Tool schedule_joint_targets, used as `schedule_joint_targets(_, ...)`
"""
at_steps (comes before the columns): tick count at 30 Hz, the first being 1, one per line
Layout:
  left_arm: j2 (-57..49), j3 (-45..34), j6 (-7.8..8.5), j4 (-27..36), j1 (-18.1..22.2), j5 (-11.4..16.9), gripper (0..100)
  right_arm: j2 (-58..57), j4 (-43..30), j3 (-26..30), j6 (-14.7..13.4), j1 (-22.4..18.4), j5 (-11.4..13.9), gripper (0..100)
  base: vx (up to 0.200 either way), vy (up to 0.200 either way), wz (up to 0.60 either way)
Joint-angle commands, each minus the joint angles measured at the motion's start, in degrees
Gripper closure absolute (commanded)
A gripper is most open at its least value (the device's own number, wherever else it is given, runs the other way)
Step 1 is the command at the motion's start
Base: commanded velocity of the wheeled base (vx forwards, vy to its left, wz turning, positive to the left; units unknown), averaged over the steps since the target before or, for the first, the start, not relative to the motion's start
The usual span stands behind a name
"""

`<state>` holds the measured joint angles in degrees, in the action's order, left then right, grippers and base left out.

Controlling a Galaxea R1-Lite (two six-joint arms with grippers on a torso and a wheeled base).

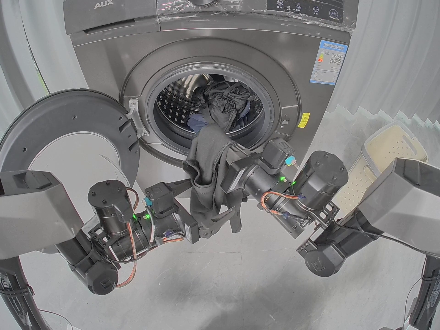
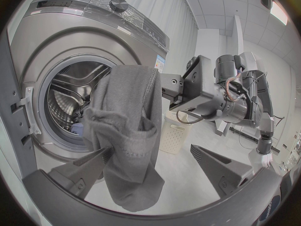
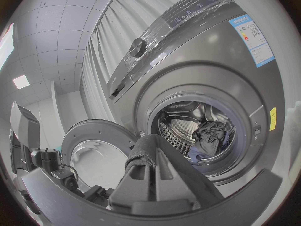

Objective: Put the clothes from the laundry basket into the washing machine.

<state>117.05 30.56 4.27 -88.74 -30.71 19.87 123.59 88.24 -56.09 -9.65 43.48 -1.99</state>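
Your right tool (image 3: 155, 156) is clamped on the dark garment (image 1: 208, 161), draped over it just short of the washing machine drum (image 1: 181, 102); left tool (image 2: 150, 148) gapes wide below. Next step: close the left tool on the garment, then open the right.

You'll find a short logo in pale letters on the detergent drawer (image 1: 110, 8) of the washing machine (image 1: 275, 46). High on its front, right side, a blue-and-white energy label (image 1: 328, 63) carries a coloured rating scale and a QR code, with print too small to read. Below it sits a yellow sticker (image 1: 303, 120), also unreadable. White icons mark the control panel (image 1: 305, 3)
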Motion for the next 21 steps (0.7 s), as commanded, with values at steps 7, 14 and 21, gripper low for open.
schedule_joint_targets(7,8.1,7.76,-0.4,0.14,0.3,-3.87,0,1.66,0.01,-1.04,-0.28,2.57,-1.35,100,0.0,0.0,0.0)
schedule_joint_targets(14,11.88,13.3,-1.37,0.14,-0.05,-5.98,0,1.66,0.01,-0.51,-0.63,3.63,-1.7,100,0.0,0.0,0.0)
schedule_joint_targets(21,12.94,18.66,-2.86,0.23,0.47,-8.8,0,1.66,0.01,0.63,-1.16,4.33,-2.5,100,0.0,0.0,0.0)
